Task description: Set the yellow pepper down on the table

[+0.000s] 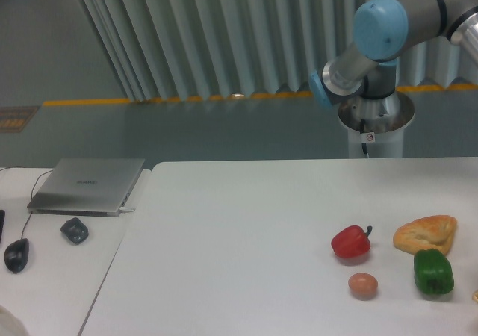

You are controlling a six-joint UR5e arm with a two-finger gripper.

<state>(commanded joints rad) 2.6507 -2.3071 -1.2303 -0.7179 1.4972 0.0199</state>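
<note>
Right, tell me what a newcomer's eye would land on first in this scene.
The grey robot arm with its big light-blue joint cap dominates the upper right, standing behind the large white table. Next, a bright cluster at the table's right: a glossy red bell pepper, a green bell pepper, a tan flat bread piece and a small brown egg. No yellow pepper or gripper shows.

Broad bare table [224,239], red pepper [350,243], egg [362,284], green pepper [433,272], bread [426,233] crowding right
</note>
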